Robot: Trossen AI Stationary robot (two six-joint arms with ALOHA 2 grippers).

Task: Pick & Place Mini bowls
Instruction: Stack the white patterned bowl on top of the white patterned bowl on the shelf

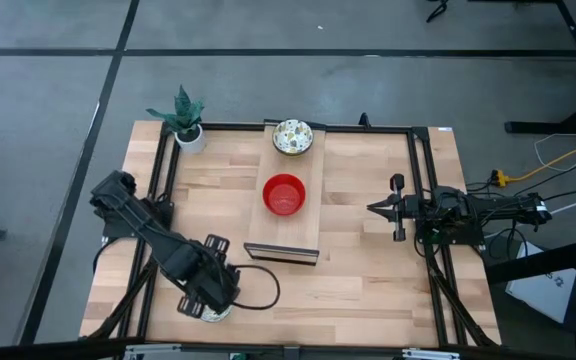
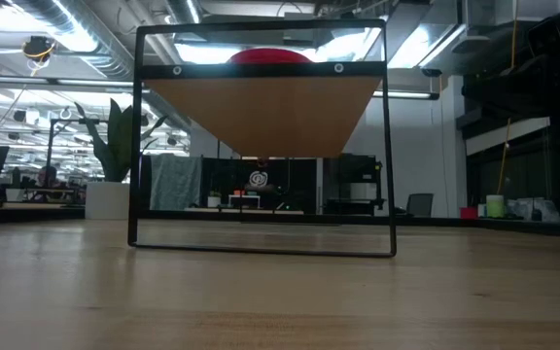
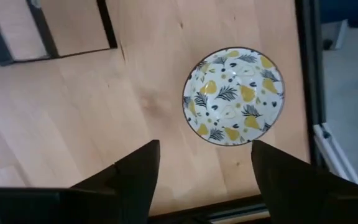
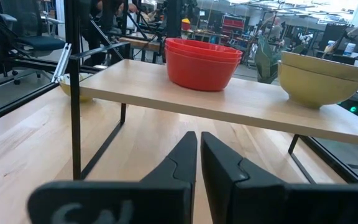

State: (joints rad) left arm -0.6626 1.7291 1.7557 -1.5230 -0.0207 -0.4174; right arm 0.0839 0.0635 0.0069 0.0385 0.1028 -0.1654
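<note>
A cream bowl with a yellow and dark leaf pattern point(image 3: 234, 96) sits upright on the table near its front left corner. It shows partly under my arm in the high view point(image 1: 218, 315). My left gripper point(image 3: 204, 171) hangs over it, open and pointing down, the fingers short of the bowl's rim and touching nothing. A stack of red bowls point(image 4: 202, 62) and a stack of yellow bowls point(image 4: 319, 78) stand on a raised wooden shelf point(image 1: 298, 232) at the table's middle. At the table's right, my right gripper point(image 4: 199, 155) waits, shut and level, pointing at the shelf.
The shelf rests on a black wire frame point(image 2: 261, 243) with open room beneath it. A small white pot with a green plant point(image 1: 190, 135) stands at the far left corner. Black rails point(image 1: 163, 190) run along the table's left and right sides.
</note>
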